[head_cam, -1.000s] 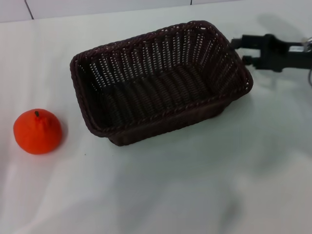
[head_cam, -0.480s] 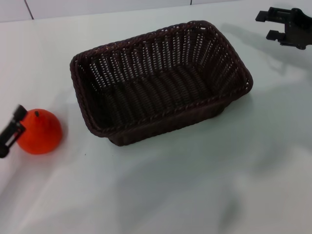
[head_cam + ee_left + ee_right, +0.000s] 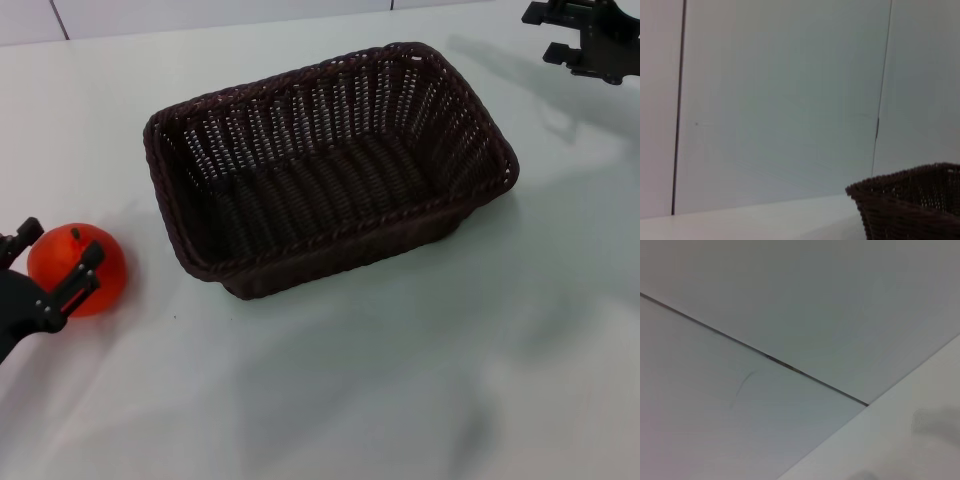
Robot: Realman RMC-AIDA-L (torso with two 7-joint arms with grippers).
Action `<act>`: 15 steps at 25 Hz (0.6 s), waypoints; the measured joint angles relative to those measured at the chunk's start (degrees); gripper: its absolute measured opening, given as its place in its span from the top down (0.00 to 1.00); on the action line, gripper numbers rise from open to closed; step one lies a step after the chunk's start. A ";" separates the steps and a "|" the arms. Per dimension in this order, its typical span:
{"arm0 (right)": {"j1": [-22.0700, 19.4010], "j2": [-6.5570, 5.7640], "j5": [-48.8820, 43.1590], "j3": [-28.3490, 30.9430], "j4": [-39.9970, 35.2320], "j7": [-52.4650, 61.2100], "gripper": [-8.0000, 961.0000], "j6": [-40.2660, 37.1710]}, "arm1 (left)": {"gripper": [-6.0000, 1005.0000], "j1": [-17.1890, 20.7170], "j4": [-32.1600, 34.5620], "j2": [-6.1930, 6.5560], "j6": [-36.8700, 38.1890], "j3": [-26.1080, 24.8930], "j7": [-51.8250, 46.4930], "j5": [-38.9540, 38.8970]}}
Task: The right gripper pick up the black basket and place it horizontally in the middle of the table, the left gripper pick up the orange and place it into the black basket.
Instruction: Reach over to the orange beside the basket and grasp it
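Observation:
The black basket (image 3: pixel 330 170) sits on the white table (image 3: pixel 400 380) near its middle, long side across my view, and is empty. One corner of it shows in the left wrist view (image 3: pixel 910 205). The orange (image 3: pixel 108 275) lies on the table at the far left, apart from the basket. My left gripper (image 3: pixel 62 240) is open, with one finger on each side of the orange. My right gripper (image 3: pixel 538 34) is open and empty at the far right back, well clear of the basket's right end.
A white panelled wall (image 3: pixel 200 12) runs behind the table's back edge. It also shows in the left wrist view (image 3: pixel 780 100) and the right wrist view (image 3: pixel 790 300). Bare tabletop lies in front of the basket.
My left gripper came in from the left edge and now straddles the orange. My right gripper pulled back from the basket's right end, up toward the far right corner. The basket stayed put.

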 joint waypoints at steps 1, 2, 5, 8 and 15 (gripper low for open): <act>0.00 0.16 0.15 0.03 0.03 -0.25 0.18 -0.13 | 0.20 -0.24 -0.01 -0.01 0.53 0.22 0.00 0.02; 0.00 0.29 0.28 0.10 0.05 -0.49 0.18 -0.26 | 0.20 -0.48 -0.01 -0.01 0.98 0.42 0.00 0.16; -0.08 0.45 0.33 0.32 0.06 -0.75 0.18 -0.59 | 0.20 -1.09 -0.03 0.04 2.09 0.81 0.00 0.92; -0.16 0.52 0.33 0.39 0.06 -0.83 0.18 -0.97 | 0.38 -1.60 -0.03 0.29 2.89 1.01 0.00 1.34; -0.26 0.64 0.33 0.42 0.23 -0.86 0.18 -2.06 | 0.53 -2.06 -0.03 0.34 3.11 1.08 0.00 1.34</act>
